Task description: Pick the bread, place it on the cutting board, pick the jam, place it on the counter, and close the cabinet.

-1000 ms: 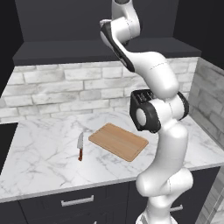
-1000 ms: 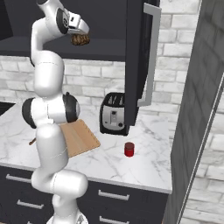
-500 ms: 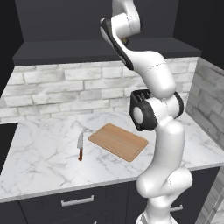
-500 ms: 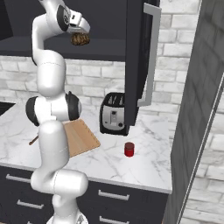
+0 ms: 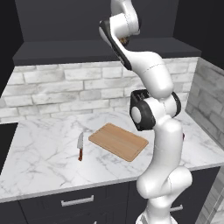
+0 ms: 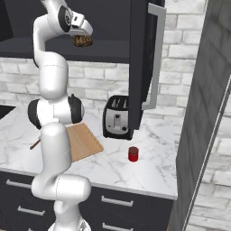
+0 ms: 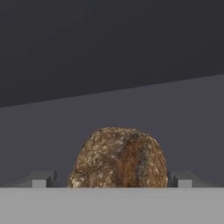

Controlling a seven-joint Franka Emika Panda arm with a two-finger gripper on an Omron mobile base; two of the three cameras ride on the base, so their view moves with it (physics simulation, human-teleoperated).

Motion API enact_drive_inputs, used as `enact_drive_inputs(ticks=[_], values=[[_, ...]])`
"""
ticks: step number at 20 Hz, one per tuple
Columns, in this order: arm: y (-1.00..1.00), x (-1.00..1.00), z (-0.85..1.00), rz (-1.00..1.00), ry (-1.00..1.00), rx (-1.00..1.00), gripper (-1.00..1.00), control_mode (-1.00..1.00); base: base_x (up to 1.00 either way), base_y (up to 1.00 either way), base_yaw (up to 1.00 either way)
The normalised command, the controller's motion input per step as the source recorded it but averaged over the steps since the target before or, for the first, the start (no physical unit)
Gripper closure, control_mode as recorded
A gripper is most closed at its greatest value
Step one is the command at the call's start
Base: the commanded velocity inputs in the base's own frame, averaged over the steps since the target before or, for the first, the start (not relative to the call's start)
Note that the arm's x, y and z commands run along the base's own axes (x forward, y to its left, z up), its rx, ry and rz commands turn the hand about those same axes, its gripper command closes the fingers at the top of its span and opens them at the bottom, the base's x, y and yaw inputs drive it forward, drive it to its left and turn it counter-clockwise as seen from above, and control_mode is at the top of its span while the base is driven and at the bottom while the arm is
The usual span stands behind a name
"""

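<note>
The arm is stretched way up into the open cabinet, and the fingers are spread about as wide as they go, one on each side of the bread. Can't tell if they actually touch the crust. The loaf sits on the dark cabinet shelf, right between the fingers. Down on the worktop, the jam stands in front of the toaster, and the cutting board lies beside a red-handled knife.
</note>
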Motion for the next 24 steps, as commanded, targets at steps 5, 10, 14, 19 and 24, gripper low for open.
enact_drive_inputs(ticks=[5, 10, 14, 19, 24], values=[[0.0, 0.07, -0.21, 0.0, 0.0, 0.0, -1.0, -1.0, 0.0, 0.0, 0.0], [0.0, 0.02, -0.24, 0.0, 0.0, 0.0, -1.0, -1.0, 0.0, 0.0, 0.0], [0.0, 0.0, -0.23, 0.0, 0.0, 0.0, -1.0, -1.0, 0.0, 0.0, 0.0], [0.0, 0.0, -0.18, 0.0, 0.01, 0.0, -1.0, -1.0, 0.0, 0.0, 0.0], [0.0, 0.0, -0.07, 0.0, 0.07, 0.0, -1.0, -1.0, 0.0, 0.0, 0.0]])
